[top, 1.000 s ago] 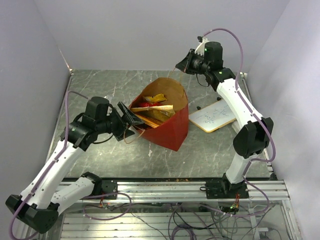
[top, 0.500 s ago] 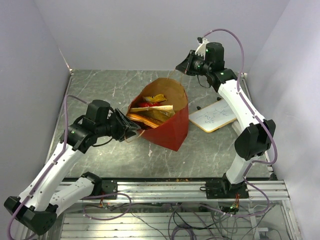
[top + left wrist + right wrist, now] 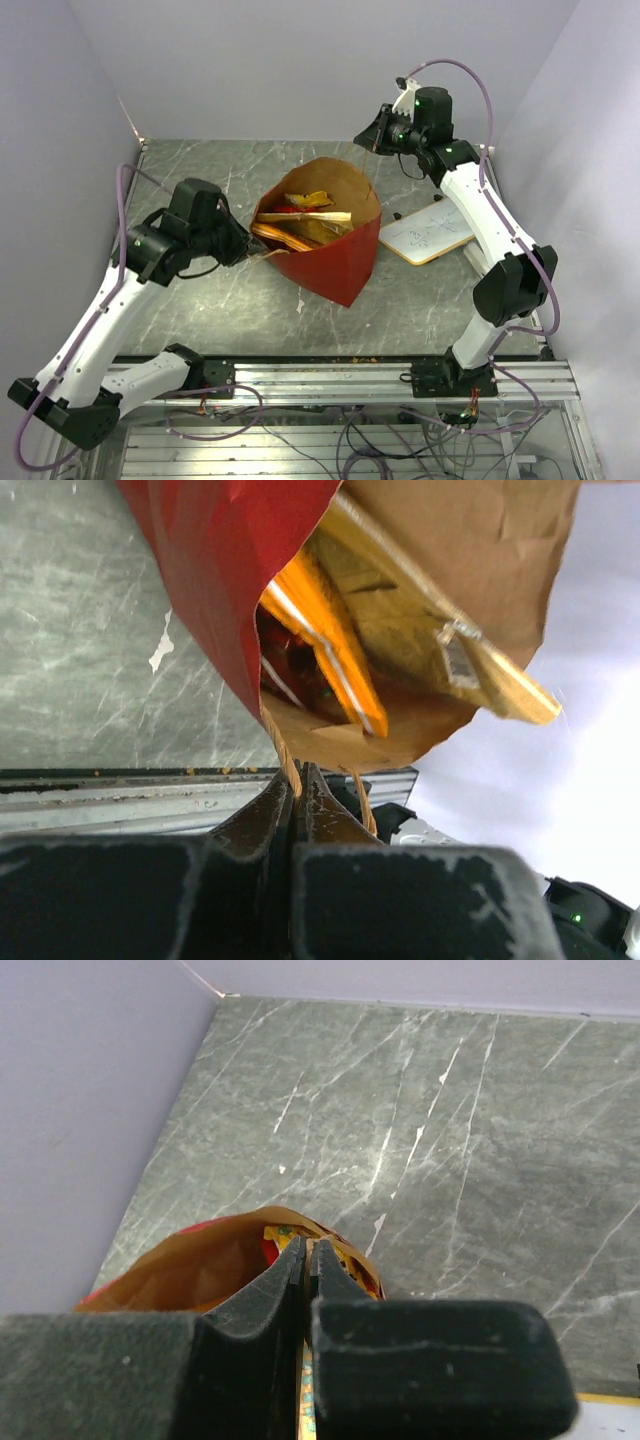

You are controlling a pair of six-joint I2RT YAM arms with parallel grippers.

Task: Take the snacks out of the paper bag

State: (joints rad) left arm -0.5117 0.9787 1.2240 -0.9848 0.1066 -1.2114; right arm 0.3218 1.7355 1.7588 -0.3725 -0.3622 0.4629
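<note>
Grey veined marble (image 3: 200, 170) floors the enclosure, and on it the paper bag (image 3: 340, 265) stands tilted with its mouth up and the snacks (image 3: 305, 215) inside. From above we see the left gripper (image 3: 243, 250) at the bag's near-left rim. Only the left wrist view shows its jaws pressed together on the twisted handle (image 3: 280, 745), below an orange packet (image 3: 320, 640) and a gold packet (image 3: 420, 620). The right gripper (image 3: 362, 137) hangs over the far rim with its jaws closed. The rim there shows below its fingers, and the handle's strands run up to them. A white board (image 3: 425, 235) lies just right of the bag.
</note>
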